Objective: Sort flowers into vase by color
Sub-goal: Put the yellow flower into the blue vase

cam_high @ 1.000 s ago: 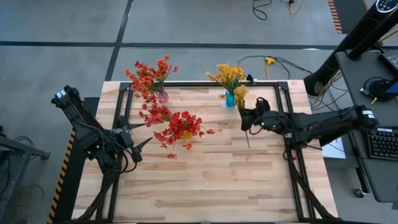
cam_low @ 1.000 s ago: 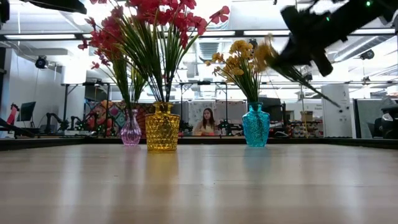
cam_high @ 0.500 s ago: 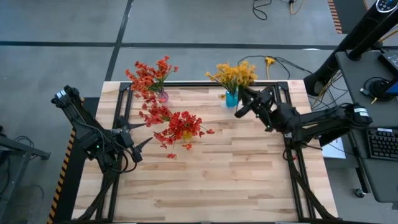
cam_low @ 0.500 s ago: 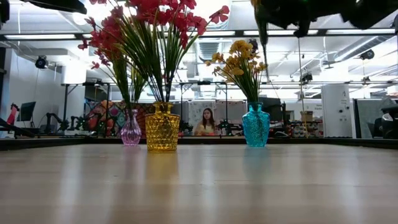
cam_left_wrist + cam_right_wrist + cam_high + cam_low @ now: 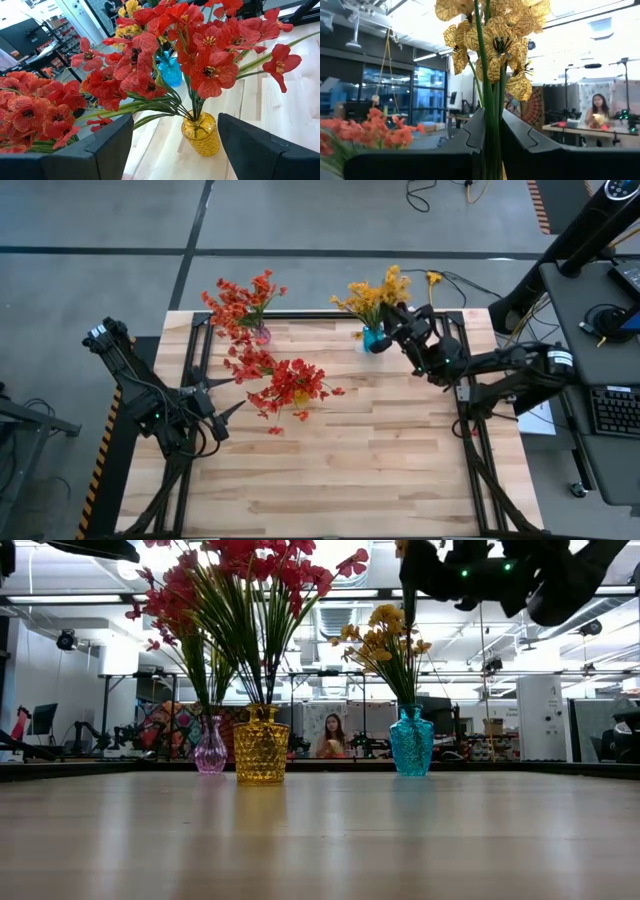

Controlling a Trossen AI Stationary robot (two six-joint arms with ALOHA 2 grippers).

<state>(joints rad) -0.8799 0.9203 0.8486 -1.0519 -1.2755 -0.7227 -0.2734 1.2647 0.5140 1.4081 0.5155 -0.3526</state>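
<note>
High view: right gripper (image 5: pixel 400 323) above blue vase (image 5: pixel 371 340); left gripper (image 5: pixel 222 396) waits, spread wide. Right wrist view: fingers (image 5: pixel 517 142) clamp yellow sprig (image 5: pixel 492 40) high on its stem. Light, springy, probably slippery; the stem is the better place to grip than the blossoms.

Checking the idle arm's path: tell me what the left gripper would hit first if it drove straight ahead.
Probably the red flowers in the yellow vase: they sit straight ahead of the open left gripper, though depth is uncertain.

Sprig (image 5: pixel 492 45) probably above vase (image 5: pixel 371 340)
</note>
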